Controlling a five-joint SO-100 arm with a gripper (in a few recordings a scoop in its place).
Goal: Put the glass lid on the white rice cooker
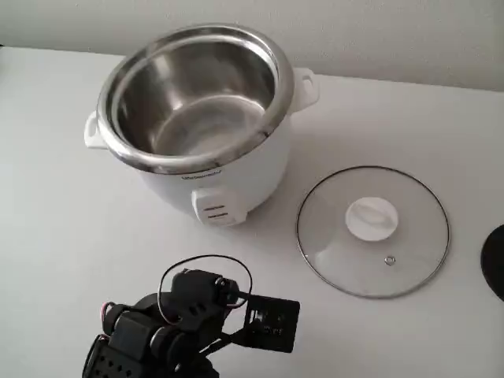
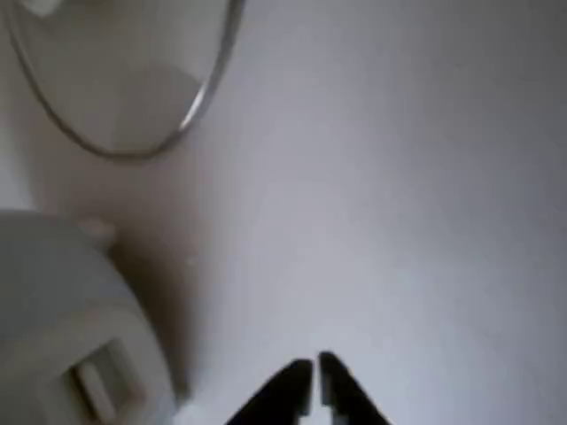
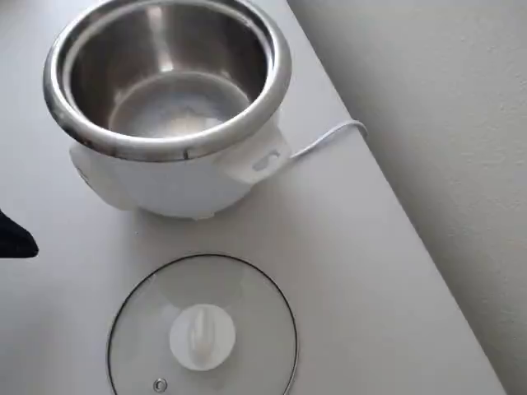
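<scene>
Pressed together and empty, my gripper (image 2: 313, 376) hung low over bare table (image 1: 63, 236), in front of the white rice cooker (image 1: 205, 118). In the overhead view the glass lid (image 1: 372, 231) lay flat to the cooker's right, knob (image 1: 371, 218) up, up and right of my arm, well apart.

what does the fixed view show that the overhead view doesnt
Overhead view: the black robot arm at the bottom edge, and the cooker's white front switch.

Fixed view alone: a thin white power cord trailing from the cooker over the table's far edge, with the wall beyond it.

Both: the small round white rice cooker with its shiny steel inner pot open and empty, and the round clear glass lid with a white knob lying flat on the white table beside the cooker, apart from it.
</scene>
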